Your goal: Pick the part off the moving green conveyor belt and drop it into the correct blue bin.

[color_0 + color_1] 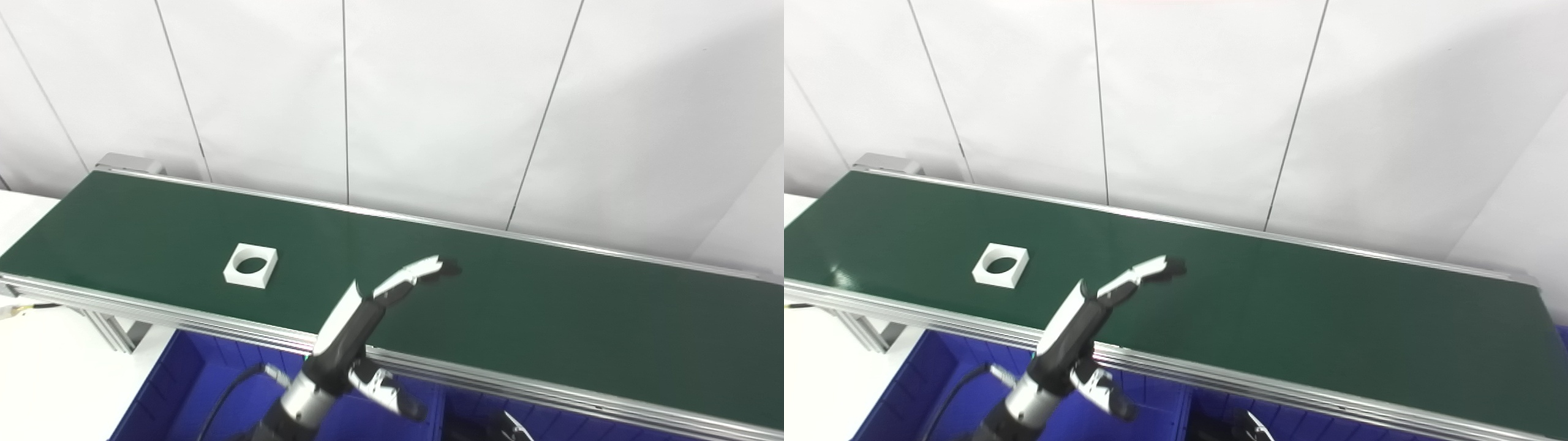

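Left hand (392, 291), fingers apart and holding nothing, hovers over the green conveyor belt (551, 306) right of 1 white square part (250, 265); mistimed closing risks knocking it askew

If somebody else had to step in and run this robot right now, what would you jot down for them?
Left hand: open, fingers stretched out over the green conveyor belt, holding nothing.
Right hand: only a sliver shows at the bottom edge; state cannot be told.
Part: a white square block with a round hole lies flat on the belt, to the left of the left hand, untouched.
Blue bin: sits below the belt's near rail.
Done: nothing picked yet.
Left: grasp the part, drop it into the correct bin.
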